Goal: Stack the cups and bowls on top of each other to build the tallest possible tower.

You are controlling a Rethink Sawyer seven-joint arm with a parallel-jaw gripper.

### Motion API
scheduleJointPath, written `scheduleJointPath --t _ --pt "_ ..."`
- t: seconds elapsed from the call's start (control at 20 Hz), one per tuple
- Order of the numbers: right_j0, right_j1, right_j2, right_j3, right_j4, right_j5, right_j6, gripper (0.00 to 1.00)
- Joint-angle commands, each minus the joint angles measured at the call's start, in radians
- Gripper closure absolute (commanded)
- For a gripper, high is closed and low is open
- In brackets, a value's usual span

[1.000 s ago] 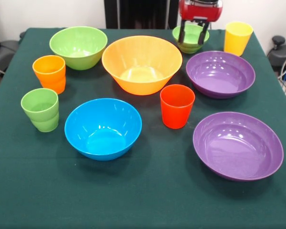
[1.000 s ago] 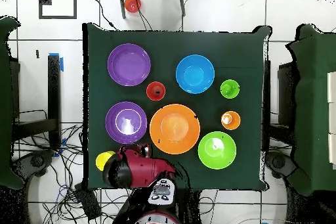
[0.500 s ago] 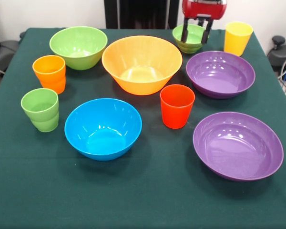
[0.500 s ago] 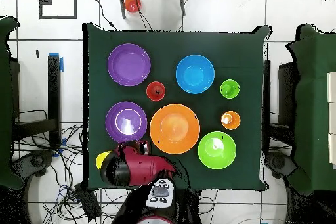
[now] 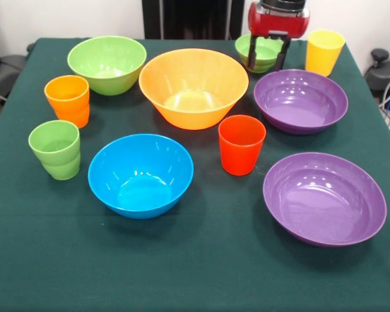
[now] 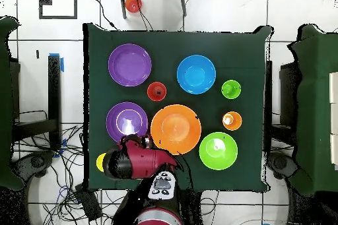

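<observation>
A dark green cloth covers the bench, and every cup and bowl stands apart on it, none nested. The large orange-yellow bowl sits mid-bench, with the medium light green bowl beside it on the front view's left and the blue bowl nearer the camera. The orange cup and the light green cup stand upright along the left side; the red cup stands upright between the blue bowl and the two purple bowls, one far and one near. The yellow cup stands at the far right corner.

The end effector hangs in front of the small light green bowl, its red housing above and its two dark fingers spread, reaching down, holding nothing. Whether the fingers touch the bowl cannot be told. The yellow cup is just beside it, and the far purple bowl lies close in front.

The small bowl is glossy, round and upright. In the overhead view the arm's red body hides it, and only a sliver of the yellow cup shows.
</observation>
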Motion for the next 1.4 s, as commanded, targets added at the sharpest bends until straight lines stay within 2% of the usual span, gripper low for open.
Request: scheduleJointPath --t 0.05,0.35,0.6,0.9,1.2,1.4 --pt "-0.026 0.017 0.087 0.004 -0.016 0.026 0.143 0.0" --pt "-0.018 -0.02 0.077 0.105 -0.047 -0.037 0.169 0.0" --pt "0.007 -0.074 0.061 0.17 -0.042 -0.029 0.182 0.0" --pt "0.04 -0.106 0.05 0.199 -0.019 -0.003 0.185 0.0" --pt "0.065 -0.113 0.058 0.248 0.015 -0.023 0.23 0.0" --pt "0.093 -0.086 0.047 0.244 0.024 -0.051 0.258 0.0"
